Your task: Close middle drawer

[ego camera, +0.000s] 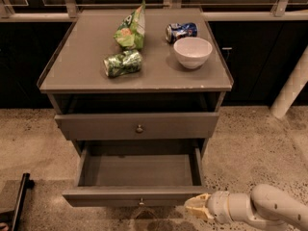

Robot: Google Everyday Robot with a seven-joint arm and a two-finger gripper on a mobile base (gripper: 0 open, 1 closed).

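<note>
The middle drawer (137, 195) is pulled far out of the grey-brown cabinet, its empty inside showing. Its low front panel carries a small round metal knob (141, 202). Above it, the taller top drawer (137, 125) is nearly shut. The lowest drawer is hidden under the open one. My gripper (195, 207), tan-tipped on a white arm (255, 208), comes in from the lower right. It sits at the right end of the middle drawer's front panel, just in front of it and level with its lower edge.
On the cabinet top (77, 57) lie a green chip bag (131, 29), a crushed green can (123, 63), a blue can (181, 31) and a white bowl (192, 52). A white post (291, 93) stands at the right. A dark bar (19, 198) lies on the floor at left.
</note>
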